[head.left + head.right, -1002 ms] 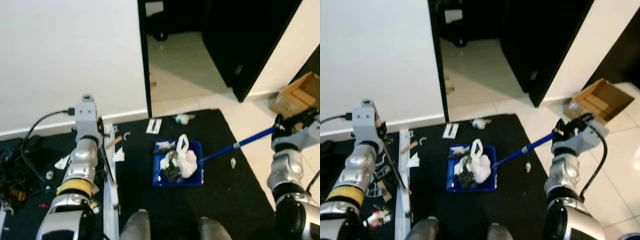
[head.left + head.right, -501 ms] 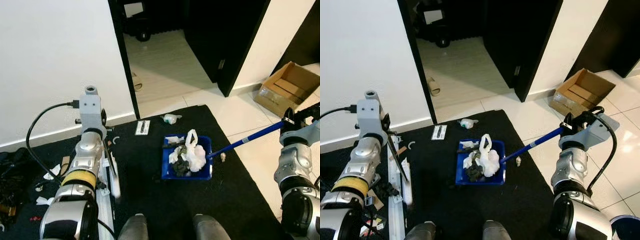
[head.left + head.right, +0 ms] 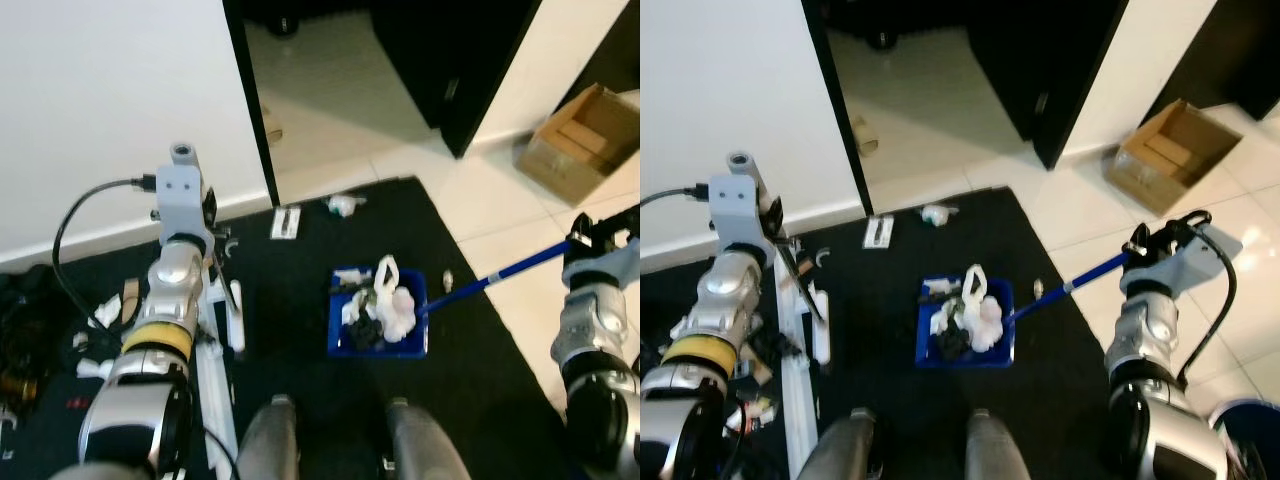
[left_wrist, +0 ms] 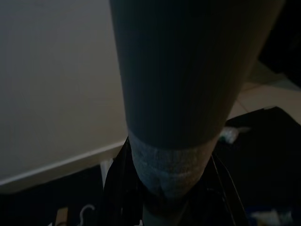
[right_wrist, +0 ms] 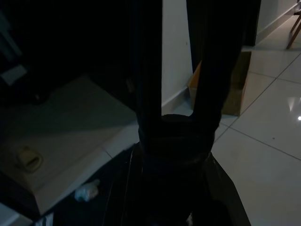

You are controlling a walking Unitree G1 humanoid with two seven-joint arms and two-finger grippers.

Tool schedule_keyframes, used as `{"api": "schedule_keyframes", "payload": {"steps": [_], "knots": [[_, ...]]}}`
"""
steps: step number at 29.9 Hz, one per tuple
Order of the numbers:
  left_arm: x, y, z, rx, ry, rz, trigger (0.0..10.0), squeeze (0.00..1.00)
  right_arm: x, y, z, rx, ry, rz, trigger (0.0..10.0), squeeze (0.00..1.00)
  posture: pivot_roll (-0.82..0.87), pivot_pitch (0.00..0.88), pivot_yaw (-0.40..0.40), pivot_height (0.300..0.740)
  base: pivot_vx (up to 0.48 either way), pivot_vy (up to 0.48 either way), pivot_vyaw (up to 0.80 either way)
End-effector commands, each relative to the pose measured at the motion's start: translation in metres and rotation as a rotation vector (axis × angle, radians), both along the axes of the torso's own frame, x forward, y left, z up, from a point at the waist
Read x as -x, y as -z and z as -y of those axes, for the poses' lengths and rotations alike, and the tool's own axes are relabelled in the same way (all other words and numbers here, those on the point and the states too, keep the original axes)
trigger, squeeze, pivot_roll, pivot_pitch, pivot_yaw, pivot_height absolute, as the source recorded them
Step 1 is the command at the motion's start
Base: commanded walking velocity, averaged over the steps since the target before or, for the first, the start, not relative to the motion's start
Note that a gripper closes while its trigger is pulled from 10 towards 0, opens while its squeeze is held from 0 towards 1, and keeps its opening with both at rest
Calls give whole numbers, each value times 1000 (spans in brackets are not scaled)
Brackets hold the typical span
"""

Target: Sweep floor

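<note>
A blue dustpan lies on the black rug, loaded with a white plastic bag and dark scraps. Its long blue handle rises to my right gripper, which is shut on the handle's end. My left gripper is shut on a thin dark broom handle; the stick slants down to a white head resting on the rug beside a long white bar. Loose litter lies near the rug's far edge: a crumpled white piece and a flat white strip.
An open doorway leads to a pale tiled room beyond the rug. A cardboard box sits on the tiles at far right. Black cables and paper scraps clutter the left. A small scrap lies beside the dustpan.
The whole picture has shifted as the camera moved. Both grippers keep their hold, and the dustpan stays flat on the rug in front of my feet.
</note>
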State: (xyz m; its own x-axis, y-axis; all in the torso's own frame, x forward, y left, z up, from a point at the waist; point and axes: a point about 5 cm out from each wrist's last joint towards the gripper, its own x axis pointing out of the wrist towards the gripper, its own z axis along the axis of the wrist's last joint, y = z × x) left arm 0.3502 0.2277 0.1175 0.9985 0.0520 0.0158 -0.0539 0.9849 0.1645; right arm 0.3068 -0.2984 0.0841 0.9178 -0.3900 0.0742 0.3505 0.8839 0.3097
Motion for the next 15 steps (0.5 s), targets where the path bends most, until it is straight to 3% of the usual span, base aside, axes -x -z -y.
{"api": "schedule_keyframes", "payload": {"steps": [1,11,15], "knots": [[-3,-22,-9,-25,2,104,10000,0,0,-11,7,33,13,51,10000,0,50,250,1,740,0,0,0],[-10,-38,-3,12,58,156,10000,0,-6,-30,15,54,42,119,10000,0,55,307,16,740,0,0,0],[-15,-43,4,23,89,167,10000,0,-7,-49,31,84,67,168,10000,0,56,332,23,740,0,0,0]]}}
